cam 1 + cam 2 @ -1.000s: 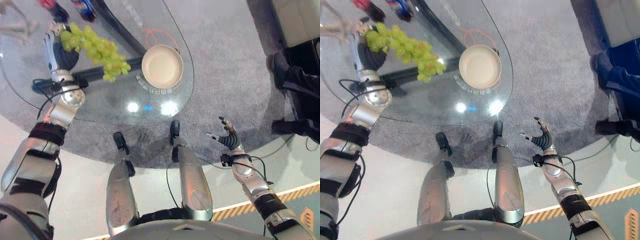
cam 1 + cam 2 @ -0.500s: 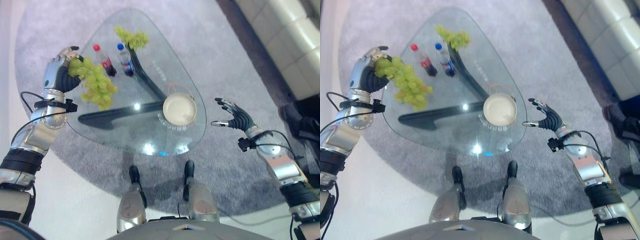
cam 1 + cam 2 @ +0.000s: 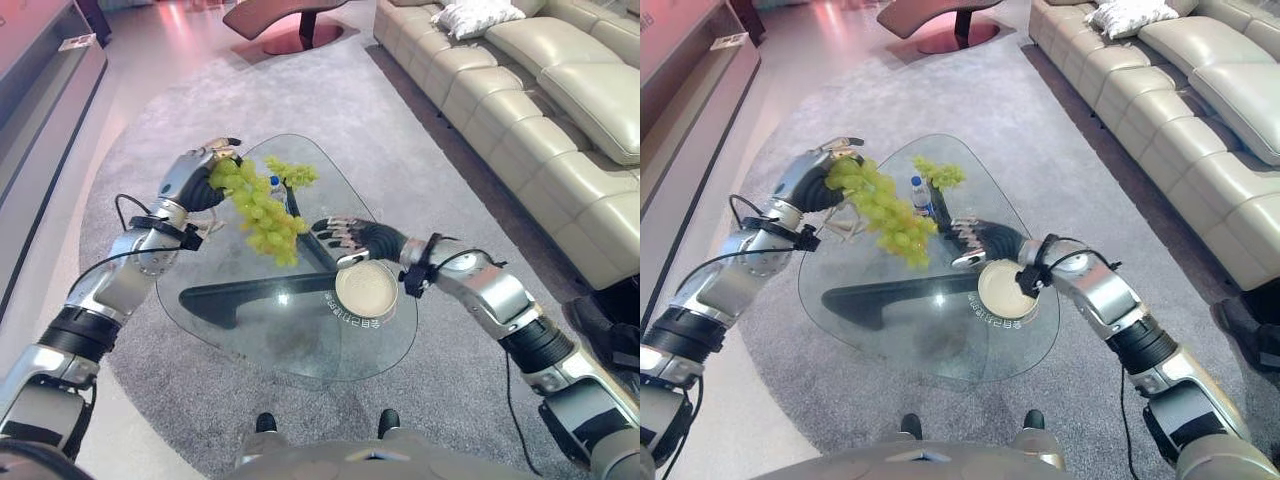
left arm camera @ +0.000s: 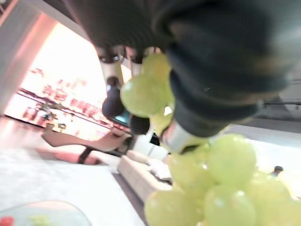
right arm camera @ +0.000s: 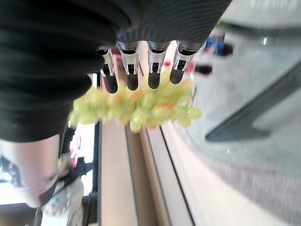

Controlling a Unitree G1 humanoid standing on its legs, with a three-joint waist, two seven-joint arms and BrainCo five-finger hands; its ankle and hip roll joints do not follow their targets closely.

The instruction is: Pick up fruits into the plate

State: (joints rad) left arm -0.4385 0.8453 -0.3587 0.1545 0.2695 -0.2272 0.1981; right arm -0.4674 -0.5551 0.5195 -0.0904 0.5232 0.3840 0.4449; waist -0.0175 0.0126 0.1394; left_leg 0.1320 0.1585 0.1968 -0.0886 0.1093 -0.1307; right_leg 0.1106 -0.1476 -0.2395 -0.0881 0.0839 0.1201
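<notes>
Both arms are silver-grey metal shells broken by black bands at the forearm and elbow joints. The left hand and right hand each wear a dark ribbed cover over the thumb and palm. Their silver fingers end in dark rounded tips, with small screws at the base.

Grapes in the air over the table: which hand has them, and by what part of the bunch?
The left hand is curled round the top of the green grape bunch; the rest hangs free. The right hand is open, holding nothing.
</notes>
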